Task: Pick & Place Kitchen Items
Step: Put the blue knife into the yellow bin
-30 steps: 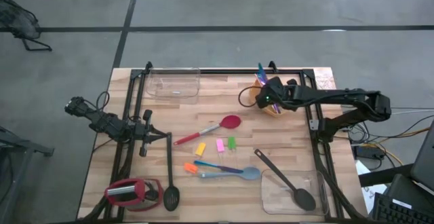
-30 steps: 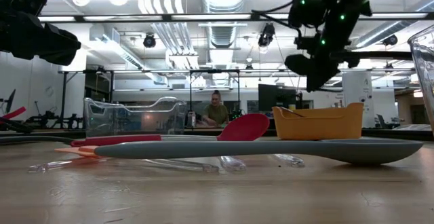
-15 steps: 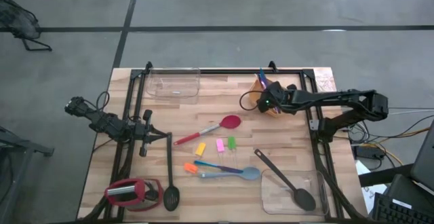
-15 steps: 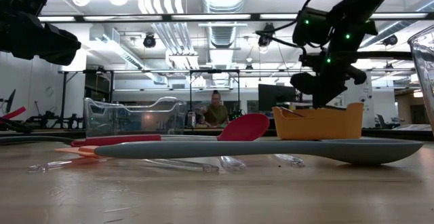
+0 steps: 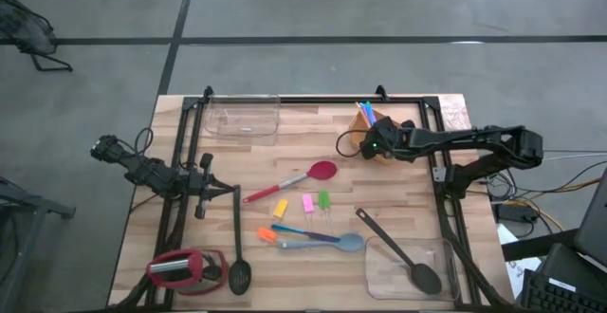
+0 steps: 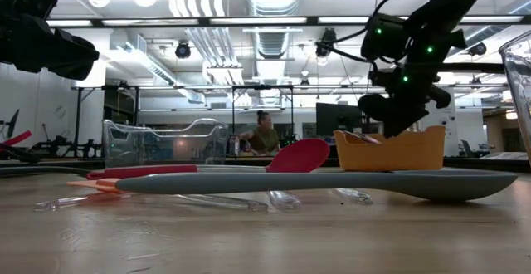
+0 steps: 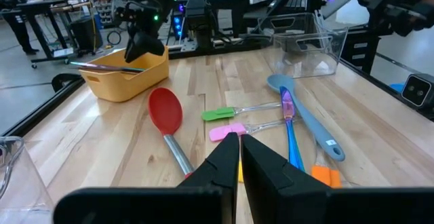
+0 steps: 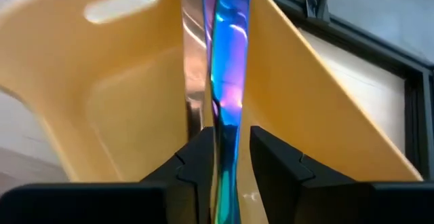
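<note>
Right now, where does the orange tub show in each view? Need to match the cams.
High view: orange tub at the table's far right, mostly under the right gripper.
Low view: right of centre, behind the grey-blue spoon.
Left wrist view: upper left.
Right wrist view: fills the picture, iridescent stick inside.
Shared landmark: red-headed spatula beside the tub, in all but the right wrist view.

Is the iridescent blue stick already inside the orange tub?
Inside: the blue stick stands within the orange tub walls, between the right gripper's fingers.
</note>
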Robot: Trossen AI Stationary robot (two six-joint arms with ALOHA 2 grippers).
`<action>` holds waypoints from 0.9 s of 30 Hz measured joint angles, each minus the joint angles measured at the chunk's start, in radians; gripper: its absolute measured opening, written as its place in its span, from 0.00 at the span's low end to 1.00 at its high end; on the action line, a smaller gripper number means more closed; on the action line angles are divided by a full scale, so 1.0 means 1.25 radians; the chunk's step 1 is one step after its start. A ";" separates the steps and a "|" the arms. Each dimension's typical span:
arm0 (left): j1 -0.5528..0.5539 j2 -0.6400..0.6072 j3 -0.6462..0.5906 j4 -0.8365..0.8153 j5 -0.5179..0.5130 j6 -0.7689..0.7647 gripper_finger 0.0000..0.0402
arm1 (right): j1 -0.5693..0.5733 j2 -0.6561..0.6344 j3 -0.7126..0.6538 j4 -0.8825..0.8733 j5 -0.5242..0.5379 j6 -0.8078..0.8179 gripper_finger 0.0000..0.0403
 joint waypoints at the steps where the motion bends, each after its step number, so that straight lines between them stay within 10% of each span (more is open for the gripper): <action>1: 0.000 0.000 0.000 0.000 0.000 0.000 0.06 | 0.002 -0.005 0.007 0.000 -0.001 -0.015 0.26; 27: 0.000 0.000 0.000 0.000 -0.002 0.106 0.06 | 0.323 -0.123 0.077 0.194 -0.040 -0.277 0.50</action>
